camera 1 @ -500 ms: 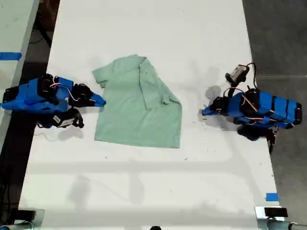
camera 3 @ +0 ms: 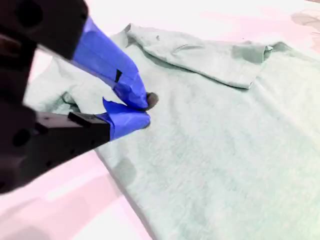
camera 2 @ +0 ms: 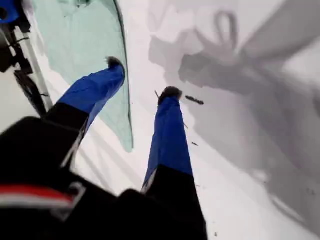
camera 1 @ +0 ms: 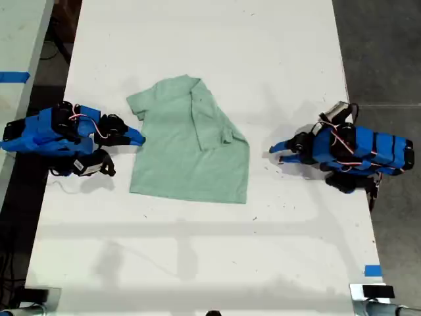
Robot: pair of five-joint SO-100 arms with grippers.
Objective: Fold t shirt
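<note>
The pale mint-green t shirt [camera 1: 187, 158] lies on the white table [camera 1: 210, 250], partly folded, with one side turned over its middle. My second gripper [camera 1: 137, 138] is shut with its blue fingertips together at the shirt's edge on the exterior view's left; in the second wrist view it [camera 3: 144, 111] hangs just over the t shirt [camera 3: 225, 140] with no cloth between the tips. My first gripper [camera 1: 276, 153] stands open over bare table, a short way off the shirt on the exterior view's right. The first wrist view shows this gripper [camera 2: 143, 77] spread wide, with the t shirt's [camera 2: 90, 45] edge beyond it.
A blue tape mark [camera 1: 372, 270] sits near the table's edge at the exterior view's lower right. A second table with blue tape [camera 1: 13, 77] stands at that view's left. Dark floor [camera 1: 381, 52] borders the table on its right. Small dark specks [camera 2: 194, 100] lie near my first gripper.
My first gripper has shifted a little toward the shirt and its wrist has turned, with the fingers now spread. The second arm and the shirt have not moved.
</note>
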